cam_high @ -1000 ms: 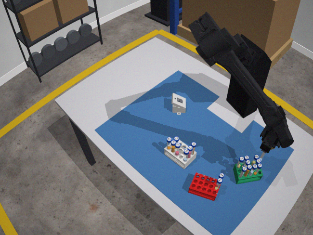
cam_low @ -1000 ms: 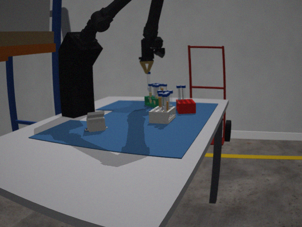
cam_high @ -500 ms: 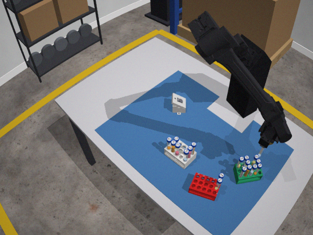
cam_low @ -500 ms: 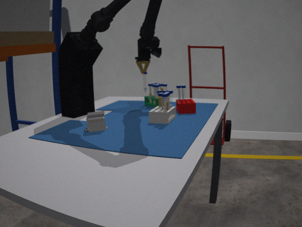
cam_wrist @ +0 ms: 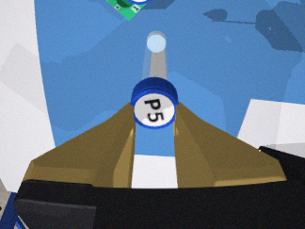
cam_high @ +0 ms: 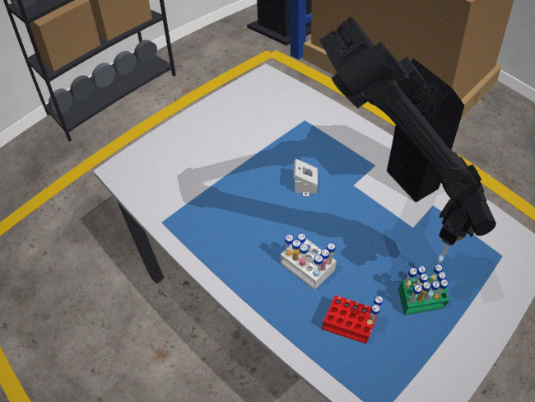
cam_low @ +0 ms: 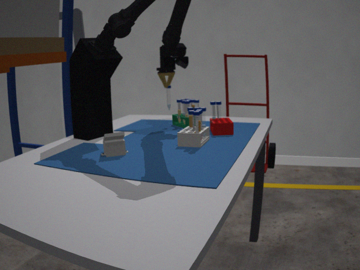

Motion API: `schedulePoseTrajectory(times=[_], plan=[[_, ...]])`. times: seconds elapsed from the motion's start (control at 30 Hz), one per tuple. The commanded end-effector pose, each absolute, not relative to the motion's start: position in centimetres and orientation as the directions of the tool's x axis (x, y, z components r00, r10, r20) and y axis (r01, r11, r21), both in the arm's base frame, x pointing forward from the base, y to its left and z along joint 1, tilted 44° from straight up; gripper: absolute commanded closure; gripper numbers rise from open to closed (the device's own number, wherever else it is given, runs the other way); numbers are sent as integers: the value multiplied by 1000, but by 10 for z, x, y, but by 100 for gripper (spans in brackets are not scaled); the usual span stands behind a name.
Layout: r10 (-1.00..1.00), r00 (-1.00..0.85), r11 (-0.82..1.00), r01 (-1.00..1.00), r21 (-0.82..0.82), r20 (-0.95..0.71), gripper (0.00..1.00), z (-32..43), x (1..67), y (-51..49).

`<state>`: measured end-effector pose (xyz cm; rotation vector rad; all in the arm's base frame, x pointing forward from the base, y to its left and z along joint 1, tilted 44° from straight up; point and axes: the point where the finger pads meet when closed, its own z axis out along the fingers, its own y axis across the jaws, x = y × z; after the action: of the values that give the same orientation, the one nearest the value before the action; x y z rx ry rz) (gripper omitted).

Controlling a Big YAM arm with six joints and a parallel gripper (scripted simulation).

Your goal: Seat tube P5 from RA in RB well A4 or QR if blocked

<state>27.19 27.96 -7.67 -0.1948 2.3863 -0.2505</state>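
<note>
My gripper (cam_wrist: 154, 112) is shut on tube P5 (cam_wrist: 153, 102) at its blue cap, and the tube hangs upright in the air. In the top view the tube (cam_high: 441, 253) hangs just above and behind the green rack RA (cam_high: 424, 299). In the exterior view the gripper (cam_low: 166, 82) holds the tube (cam_low: 168, 98) clear above the mat, left of the green rack (cam_low: 180, 118). The white rack RB (cam_high: 308, 262) holds several tubes and stands mid-mat, to the left of the gripper.
The red rack QR (cam_high: 349, 319) stands in front of RA with two tubes in its right end. The grey DONE box (cam_high: 305, 176) stands farther back on the mat. The arm's black base (cam_high: 416, 142) is at the rear right.
</note>
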Motion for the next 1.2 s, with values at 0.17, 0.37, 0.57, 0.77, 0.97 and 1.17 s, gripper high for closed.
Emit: schedulePoseTrajectory(times=[0.17, 0.37, 0.57, 0.77, 0.97, 1.17], plan=[[-194, -722, 974, -65, -215, -664, 100, -55, 289, 272], [-198, -723, 973, -65, -220, -661, 100, -42, 300, 262], [-207, -726, 971, -70, -228, -656, 100, -33, 307, 256], [-202, -725, 972, -66, -225, -659, 100, -20, 321, 247], [-201, -723, 972, -65, -224, -660, 100, -5, 334, 239], [-198, -720, 973, -64, -220, -665, 100, 6, 344, 236]])
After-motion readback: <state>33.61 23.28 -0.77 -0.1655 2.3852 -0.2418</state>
